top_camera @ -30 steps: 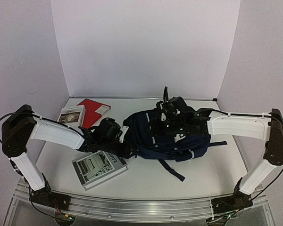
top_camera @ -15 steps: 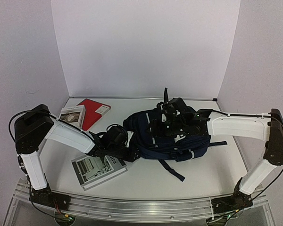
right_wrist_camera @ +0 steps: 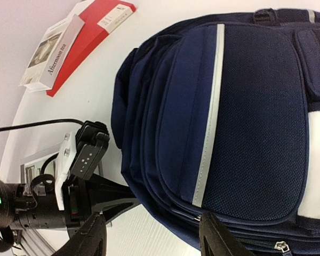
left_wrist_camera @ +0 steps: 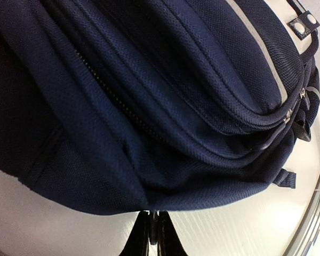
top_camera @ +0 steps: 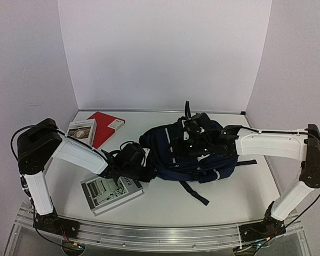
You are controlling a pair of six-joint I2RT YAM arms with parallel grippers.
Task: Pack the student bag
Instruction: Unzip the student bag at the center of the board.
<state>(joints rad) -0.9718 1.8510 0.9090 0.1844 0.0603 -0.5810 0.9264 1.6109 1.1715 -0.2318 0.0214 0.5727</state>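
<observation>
The bag [top_camera: 200, 157] lies flat on the bench [top_camera: 165, 205], right of centre, with a grey book [top_camera: 111, 191] just off its left end and a red book [top_camera: 108, 125] further back. Expect it to handle as soft, slack cloth. It will sag and fold rather than lift as one piece, and it looks bulky but light while unpacked. Take hold at a seam, the zip [left_wrist_camera: 109, 93] edge or the straps [top_camera: 194, 193], not the smooth panel. Your left gripper [left_wrist_camera: 152, 237] reaches in low from the left with its jaws fully together at the bag's bottom edge. You cannot tell whether any cloth is pinched between them. Your right gripper [right_wrist_camera: 152, 234] hovers above the striped front panel, arm stretched across from the right, jaws about half apart and holding nothing.
</observation>
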